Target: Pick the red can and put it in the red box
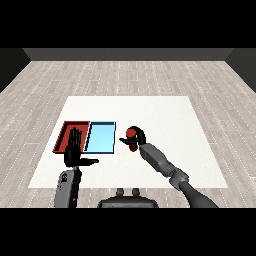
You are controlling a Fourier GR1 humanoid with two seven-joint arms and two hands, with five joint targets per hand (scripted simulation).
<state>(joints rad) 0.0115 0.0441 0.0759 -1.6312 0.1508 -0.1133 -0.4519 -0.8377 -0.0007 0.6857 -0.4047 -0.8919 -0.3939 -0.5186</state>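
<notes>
From my seat I see the right robot hand (134,139) out over the white worktop (165,120), its black fingers and thumb curled round the red can (131,133), which shows as a red patch at the top of the grip and another small bit of red lower down between the fingers. The can sits just to the right of the light blue tray (100,138), close to that tray's right edge but apart from it, and I cannot tell whether its base touches the worktop or hangs a little above it (the hand hides the underside). The grey right forearm (161,161) runs back from the hand toward the lower right corner of the view. The left robot hand (75,151) is spread flat with its fingers straight and pointing away from me and its thumb sticking out to the right; it holds nothing. Its fingertips overlap the far part of the red tray (66,131), though I cannot say whether they touch it or hover over it. The red tray and the light blue tray lie side by side, touching along one edge, with the red one on the left. Neither tray shows anything inside it.
</notes>
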